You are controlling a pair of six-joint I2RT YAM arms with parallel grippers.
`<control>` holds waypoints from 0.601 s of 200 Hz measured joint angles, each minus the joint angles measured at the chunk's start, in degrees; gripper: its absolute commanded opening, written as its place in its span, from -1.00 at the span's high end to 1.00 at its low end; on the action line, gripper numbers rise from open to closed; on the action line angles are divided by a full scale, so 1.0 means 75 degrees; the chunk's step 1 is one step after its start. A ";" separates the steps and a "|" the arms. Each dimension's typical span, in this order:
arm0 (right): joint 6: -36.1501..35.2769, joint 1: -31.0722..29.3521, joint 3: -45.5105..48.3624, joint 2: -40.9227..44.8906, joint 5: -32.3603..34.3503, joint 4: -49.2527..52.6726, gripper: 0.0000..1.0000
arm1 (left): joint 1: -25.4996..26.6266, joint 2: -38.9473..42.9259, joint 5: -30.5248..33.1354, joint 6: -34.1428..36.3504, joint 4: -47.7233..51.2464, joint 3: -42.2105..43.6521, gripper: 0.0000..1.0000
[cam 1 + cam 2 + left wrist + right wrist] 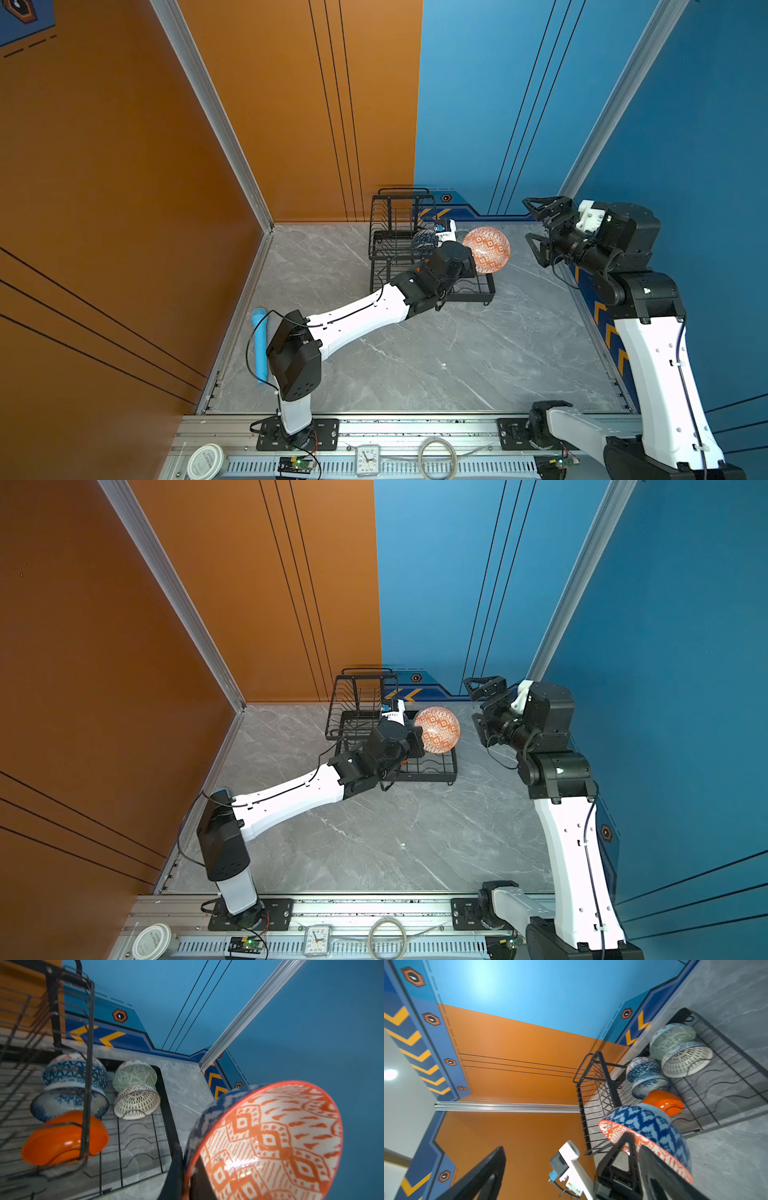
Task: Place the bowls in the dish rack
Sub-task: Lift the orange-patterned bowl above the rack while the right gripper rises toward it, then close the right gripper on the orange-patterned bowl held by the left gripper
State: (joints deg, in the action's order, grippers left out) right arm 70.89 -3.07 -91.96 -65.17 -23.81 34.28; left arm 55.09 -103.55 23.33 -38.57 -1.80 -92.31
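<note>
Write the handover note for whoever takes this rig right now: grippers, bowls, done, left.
Left gripper: shut on the orange-white diamond bowl, held tilted at the dish rack's right side.
Right gripper: open, empty, off to the right of the rack.
Done: five bowls sit in the base tray: blue geometric, blue floral and plain orange in one row, pale green and white-black lattice in the next.
Left: set the held bowl in; the slots next to the lattice bowl look free.

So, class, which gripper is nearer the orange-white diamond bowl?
Left. The left gripper is shut on the orange-white diamond bowl, at its rim; the right gripper hangs open, apart, to its right.
</note>
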 measured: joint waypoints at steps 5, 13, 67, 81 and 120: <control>0.0047 -0.0050 -0.0105 -0.0041 -0.0020 -0.0087 -0.99 | -0.0003 0.0003 0.0079 0.0154 -0.0108 0.0017 1.00; 0.0122 -0.0166 -0.0245 -0.0119 -0.0035 -0.0254 -1.00 | -0.0026 0.0006 0.0210 0.0417 -0.0262 0.0029 1.00; 0.0393 -0.1317 -0.0644 -0.0755 0.0058 -0.0816 -0.90 | -0.0125 0.0201 0.1230 0.2113 -0.1364 0.0213 1.00; 0.0595 -0.1545 -0.0551 -0.0825 0.0189 -0.0979 -0.87 | -0.0140 0.0286 0.1603 0.2605 -0.1647 0.0233 1.00; 0.0988 -0.2031 -0.0411 -0.1096 0.0595 -0.1346 -0.79 | -0.0172 0.0551 0.2661 0.3730 -0.2425 0.0449 1.00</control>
State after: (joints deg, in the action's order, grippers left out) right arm 78.30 -18.31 -95.04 -73.38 -19.35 24.18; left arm 53.80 -99.42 43.29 -10.59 -19.99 -88.95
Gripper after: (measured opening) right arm 0.907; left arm 0.087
